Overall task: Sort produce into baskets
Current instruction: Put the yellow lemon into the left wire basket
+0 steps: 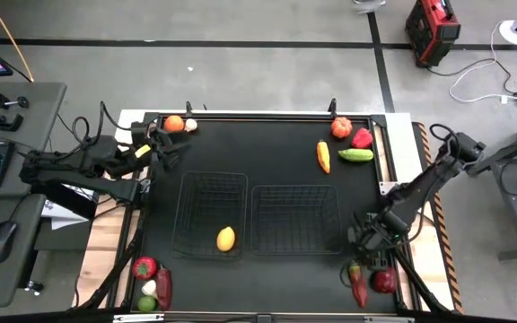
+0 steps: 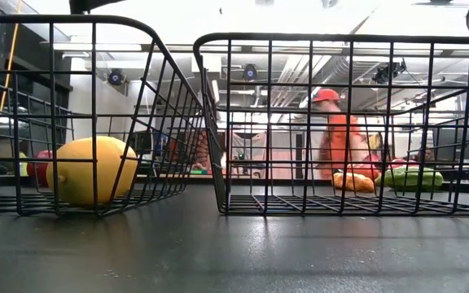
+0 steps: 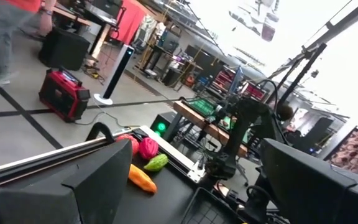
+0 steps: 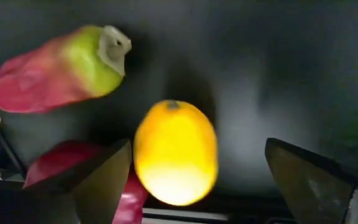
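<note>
left basket (image 1: pixel 210 213): one lemon (image 1: pixel 226 239) inside | right basket (image 1: pixel 296 218): no produce | right end effector (image 1: pixel 369 239): near-right corner

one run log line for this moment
right gripper: open over yellow lemon | left gripper: open, idle | left black wire basket: one lemon

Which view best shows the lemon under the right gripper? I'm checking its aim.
The right wrist view: the lemon lies between the open right gripper fingers. In the other views it is hidden or out of frame.

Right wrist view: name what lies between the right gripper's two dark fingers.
A yellow oval lemon lies on the black tabletop between the fingers of the open right gripper; the right wrist view shows it.
</note>
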Controlling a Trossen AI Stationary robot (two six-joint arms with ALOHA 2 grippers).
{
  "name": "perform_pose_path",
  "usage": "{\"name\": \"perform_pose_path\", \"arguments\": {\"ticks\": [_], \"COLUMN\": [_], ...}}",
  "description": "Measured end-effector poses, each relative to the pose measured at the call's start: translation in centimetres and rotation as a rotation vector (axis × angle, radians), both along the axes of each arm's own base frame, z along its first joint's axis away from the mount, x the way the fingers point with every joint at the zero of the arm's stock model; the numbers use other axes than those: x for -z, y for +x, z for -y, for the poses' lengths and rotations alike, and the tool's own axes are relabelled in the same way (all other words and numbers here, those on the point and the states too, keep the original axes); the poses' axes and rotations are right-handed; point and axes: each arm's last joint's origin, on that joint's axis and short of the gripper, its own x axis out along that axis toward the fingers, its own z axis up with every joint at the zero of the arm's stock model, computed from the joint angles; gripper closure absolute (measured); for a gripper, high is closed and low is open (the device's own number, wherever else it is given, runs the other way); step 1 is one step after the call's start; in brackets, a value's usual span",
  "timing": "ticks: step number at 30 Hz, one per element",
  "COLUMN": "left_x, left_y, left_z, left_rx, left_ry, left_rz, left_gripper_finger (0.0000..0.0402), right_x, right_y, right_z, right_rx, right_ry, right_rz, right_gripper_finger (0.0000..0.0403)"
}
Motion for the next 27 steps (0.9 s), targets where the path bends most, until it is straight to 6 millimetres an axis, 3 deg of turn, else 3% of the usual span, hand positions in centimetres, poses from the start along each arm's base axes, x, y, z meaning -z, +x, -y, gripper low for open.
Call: {"name": "perform_pose_path", "arguments": {"ticks": [9, 21, 24, 27], "left_x": [0.0, 0.0, 0.0, -0.3], "left_y": [-0.1, -0.1, -0.1, -0.2], "left_z": [-0.2, -0.2, -0.2, -0.3], "left_rx": [-0.063, -0.08, -0.093, -0.104], "left_ry": [-0.004, -0.007, -0.009, -0.012], "left_rz": [-0.001, 0.0, 0.001, 0.031], "left_gripper_finger": [0.0057, 0.0057, 0.0057, 0.0057], "right_x": [0.2, 3.1, 3.3, 2.6], "right_y": [-0.6, 0.0, 0.1, 0.2], "right_z": [-0.8, -2.2, -2.3, -2.4], "right_rx": [-0.054, -0.089, -0.089, -0.084], "right_ry": [0.007, -0.094, -0.115, -0.138], "right_rz": [0.017, -0.046, -0.059, -0.06], "right_gripper_finger": [0.0039, 0.0042, 0.0069, 0.0129]}}
